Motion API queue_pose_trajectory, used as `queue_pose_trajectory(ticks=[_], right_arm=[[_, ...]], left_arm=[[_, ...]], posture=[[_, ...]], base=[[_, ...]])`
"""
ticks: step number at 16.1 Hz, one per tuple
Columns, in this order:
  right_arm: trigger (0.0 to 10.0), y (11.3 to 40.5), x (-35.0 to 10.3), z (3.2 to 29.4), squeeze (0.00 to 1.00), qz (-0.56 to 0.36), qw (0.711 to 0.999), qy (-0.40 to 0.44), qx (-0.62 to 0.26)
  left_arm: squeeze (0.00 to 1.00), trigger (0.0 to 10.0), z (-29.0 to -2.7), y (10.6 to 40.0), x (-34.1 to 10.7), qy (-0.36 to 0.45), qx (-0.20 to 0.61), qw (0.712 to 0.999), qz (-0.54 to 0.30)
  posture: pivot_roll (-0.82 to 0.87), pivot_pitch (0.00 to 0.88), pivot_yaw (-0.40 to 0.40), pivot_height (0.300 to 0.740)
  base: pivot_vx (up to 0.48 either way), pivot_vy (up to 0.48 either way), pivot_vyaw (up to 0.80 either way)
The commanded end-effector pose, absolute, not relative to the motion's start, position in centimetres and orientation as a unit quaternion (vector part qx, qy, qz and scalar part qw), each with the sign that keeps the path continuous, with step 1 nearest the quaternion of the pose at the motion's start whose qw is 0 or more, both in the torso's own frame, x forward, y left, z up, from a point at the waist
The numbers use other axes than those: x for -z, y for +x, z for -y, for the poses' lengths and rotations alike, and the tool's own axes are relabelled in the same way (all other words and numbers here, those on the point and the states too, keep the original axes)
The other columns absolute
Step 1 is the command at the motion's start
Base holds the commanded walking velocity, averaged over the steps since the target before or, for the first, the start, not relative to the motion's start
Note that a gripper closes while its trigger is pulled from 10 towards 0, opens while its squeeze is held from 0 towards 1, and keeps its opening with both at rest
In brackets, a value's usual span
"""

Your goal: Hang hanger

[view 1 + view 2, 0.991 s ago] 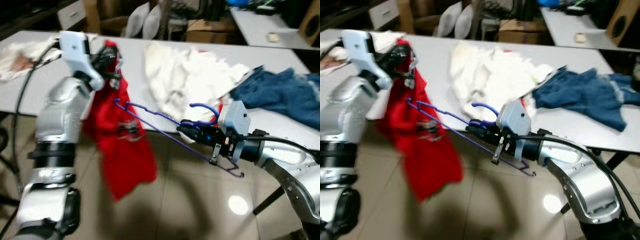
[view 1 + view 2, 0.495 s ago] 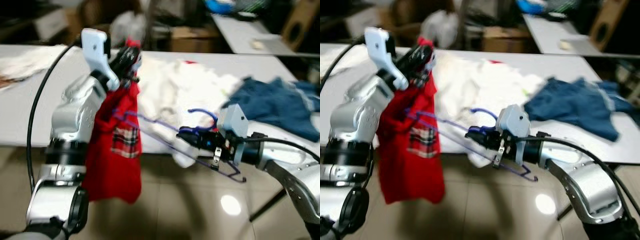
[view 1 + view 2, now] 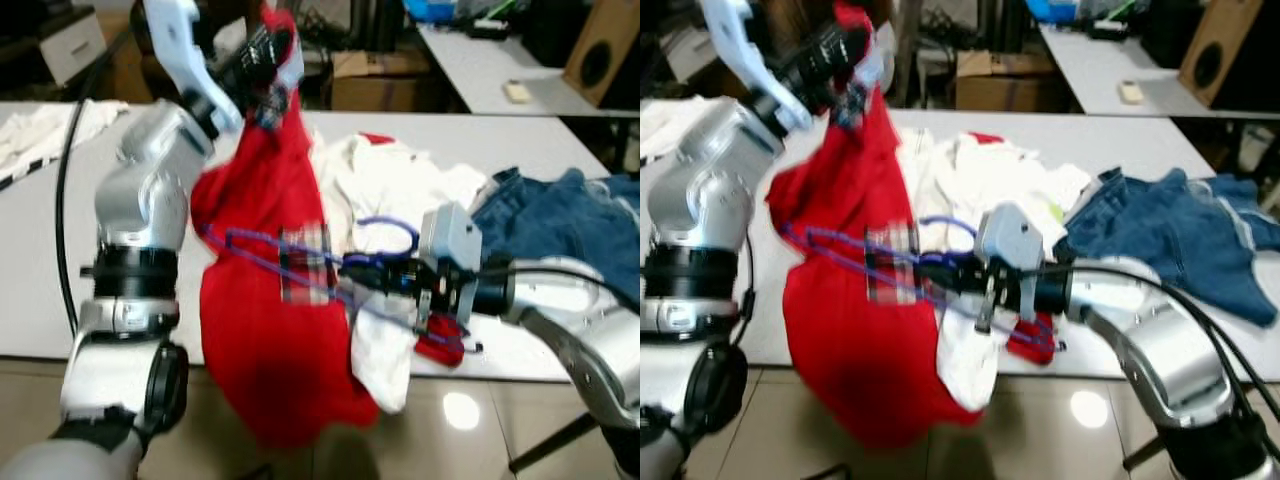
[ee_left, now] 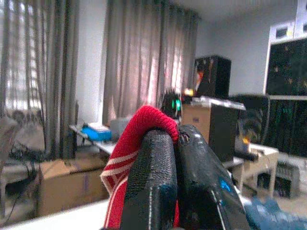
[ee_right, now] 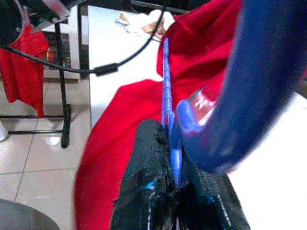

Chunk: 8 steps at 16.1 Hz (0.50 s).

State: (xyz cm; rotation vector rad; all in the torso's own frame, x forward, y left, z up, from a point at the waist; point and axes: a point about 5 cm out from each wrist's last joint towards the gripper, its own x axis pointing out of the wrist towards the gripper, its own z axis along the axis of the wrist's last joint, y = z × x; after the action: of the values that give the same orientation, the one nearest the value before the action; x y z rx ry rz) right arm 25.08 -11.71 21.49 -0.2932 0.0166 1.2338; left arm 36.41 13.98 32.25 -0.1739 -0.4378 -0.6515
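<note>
1. A long white bench [image 3: 560,135] runs behind both arms, carrying a heap of white clothes [image 3: 400,190] beyond the right jaws and a blue denim garment [image 3: 570,215] off to their outer side.
2. A red garment [image 3: 265,300] with a plaid patch hangs straight down from the left jaws, its lower edge falling past the bench edge toward the tiled floor [image 3: 470,430].
3. The left gripper [image 3: 262,50] is raised high above the bench, jaws clenched on the top fold of the red garment; the left wrist view shows the two black fingers [image 4: 148,191] pressed together with red, white-striped cloth pinched between them.
4. The right gripper [image 3: 368,277] reaches across at bench height, jaws clamped tight on the wire of a blue hanger [image 3: 300,262]; the right wrist view shows the thin blue wire squeezed between the two pads, with the hook looming close above them.
5. The hanger runs from the right jaws toward the left arm, its long wire lying across the front of the red garment and its hook [image 3: 385,228] curving up just behind the jaws.
6. A scrap of red cloth [image 3: 440,345] lies on the bench just under the right wrist.
7. In the right wrist view another red garment [image 5: 24,72] hangs on a black stand [image 5: 60,81], well apart from the jaws.
</note>
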Motion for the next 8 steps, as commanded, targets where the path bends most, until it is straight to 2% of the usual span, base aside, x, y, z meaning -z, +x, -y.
queue_pose_trajectory(ticks=[1, 4, 6, 7, 8], right_arm=[[10.0, 25.7, -21.4, 12.0, 0.0, -0.014, 0.806, -0.153, -0.571], [10.0, 28.5, -22.0, 11.6, 0.0, -0.015, 0.81, -0.175, -0.559], [10.0, 30.2, -22.1, 11.8, 0.0, -0.023, 0.811, -0.192, -0.552], [10.0, 33.3, -23.5, 12.3, 0.0, -0.002, 0.833, -0.232, -0.502], [10.0, 34.1, -24.1, 12.3, 0.0, 0.009, 0.841, -0.237, -0.486]], left_arm=[[0.0, 10.0, -13.3, 35.4, -34.6, -0.08, 0.347, 0.9, 0.252], [0.0, 10.0, -13.2, 33.8, -36.6, -0.071, 0.401, 0.868, 0.283], [0.0, 10.0, -13.2, 33.6, -37.1, -0.067, 0.411, 0.863, 0.287], [0.0, 10.0, -13.2, 33.1, -37.7, -0.068, 0.425, 0.853, 0.296], [0.0, 10.0, -13.3, 33.0, -37.9, -0.068, 0.425, 0.852, 0.298]], posture=[[-0.2, 0.0, 0.022, 0.74], [-0.18, 0.0, 0.001, 0.74], [-0.18, 0.0, -0.002, 0.74], [-0.17, 0.0, -0.012, 0.74], [-0.17, 0.0, -0.013, 0.74]], base=[[0.0, 0.0, 0.0], [0.0, 0.0, 0.0], [0.0, 0.0, 0.0], [0.0, 0.0, 0.0], [0.0, 0.0, 0.0]])
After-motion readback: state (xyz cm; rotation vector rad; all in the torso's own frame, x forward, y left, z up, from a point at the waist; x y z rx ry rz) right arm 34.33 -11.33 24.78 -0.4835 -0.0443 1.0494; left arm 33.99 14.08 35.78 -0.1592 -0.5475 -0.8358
